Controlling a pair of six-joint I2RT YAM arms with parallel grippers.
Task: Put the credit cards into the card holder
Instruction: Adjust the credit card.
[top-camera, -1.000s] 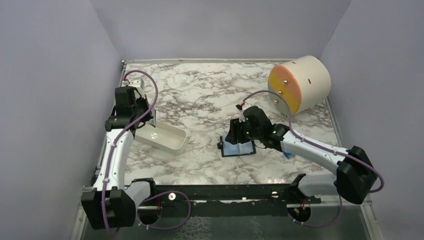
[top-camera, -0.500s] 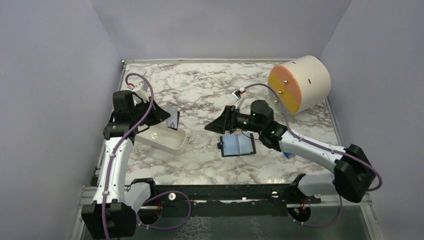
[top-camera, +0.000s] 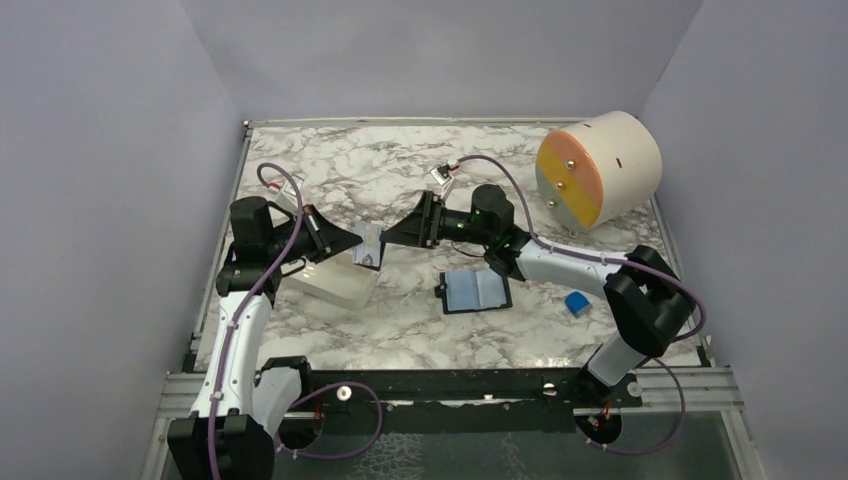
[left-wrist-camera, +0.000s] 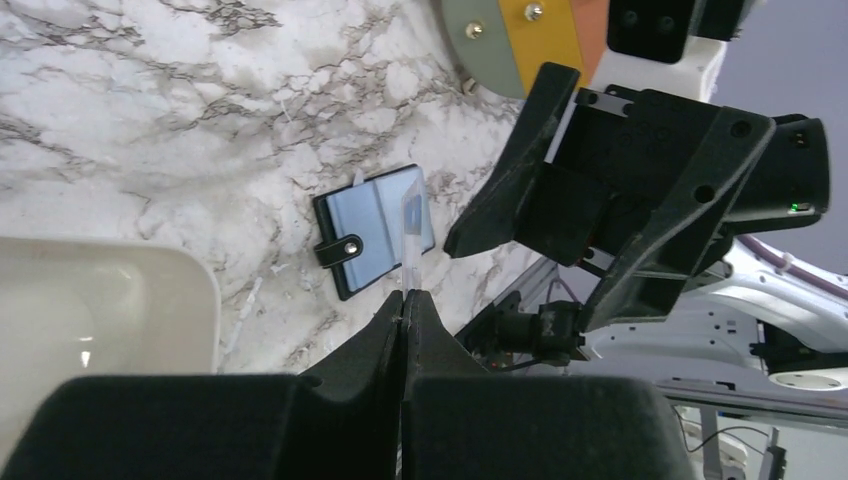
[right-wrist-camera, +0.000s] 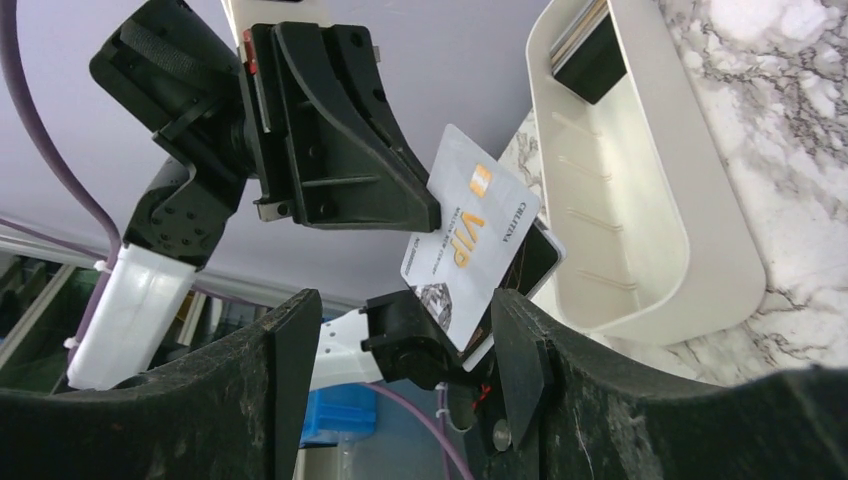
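My left gripper (top-camera: 362, 242) is shut on two credit cards held in the air. The front card (right-wrist-camera: 470, 240) is white with VIP lettering. A dark card (right-wrist-camera: 530, 265) sits behind it. From the left wrist the white card (left-wrist-camera: 408, 240) shows edge-on, sticking out of the left gripper (left-wrist-camera: 404, 296). My right gripper (top-camera: 398, 233) faces it, open, and its fingertips (right-wrist-camera: 300, 320) are just short of the cards' free end. The card holder (top-camera: 477, 290) lies unfolded on the marble, light blue side up, and also shows in the left wrist view (left-wrist-camera: 375, 232).
A white tray (top-camera: 330, 282) sits under the left arm, with more dark cards (right-wrist-camera: 590, 55) at its far end. A large white cylinder with an orange and yellow face (top-camera: 598, 168) stands at the back right. A small blue block (top-camera: 577, 302) lies right of the card holder.
The left gripper carried the cards right, away from above the tray. The right gripper rose off the card holder, swung left to face the cards, and opened wider.
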